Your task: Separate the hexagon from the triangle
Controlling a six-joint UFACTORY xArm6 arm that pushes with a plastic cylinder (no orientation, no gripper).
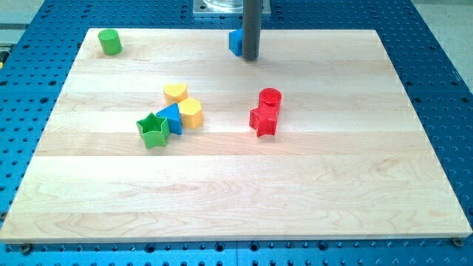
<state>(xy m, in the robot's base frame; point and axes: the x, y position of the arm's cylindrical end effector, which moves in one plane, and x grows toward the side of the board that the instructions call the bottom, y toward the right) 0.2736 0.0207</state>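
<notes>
The wooden board [236,192] fills most of the view, resting on a blue perforated table [443,44]. Taking the board's centre as the clock's centre, my rod comes down at twelve o'clock, and my tip [250,58] stands near the top edge, touching or just beside a blue block [235,42] whose shape is partly hidden behind the rod. There are no fingers here to open or close, only the bare tip, and it holds nothing. At about two o'clock, near the centre, a red cylinder [270,97] touches a red star [263,120]. At nine to ten o'clock lies a tight cluster: green star [153,129], blue triangle [171,116], yellow hexagon [191,112] and yellow heart [175,92]. A green cylinder [110,41] sits alone at the far ten o'clock corner. The hexagon touches the triangle's right side, so I judge the separation not yet begun. From my tip, the hexagon lies well apart, at roughly seven o'clock.
</notes>
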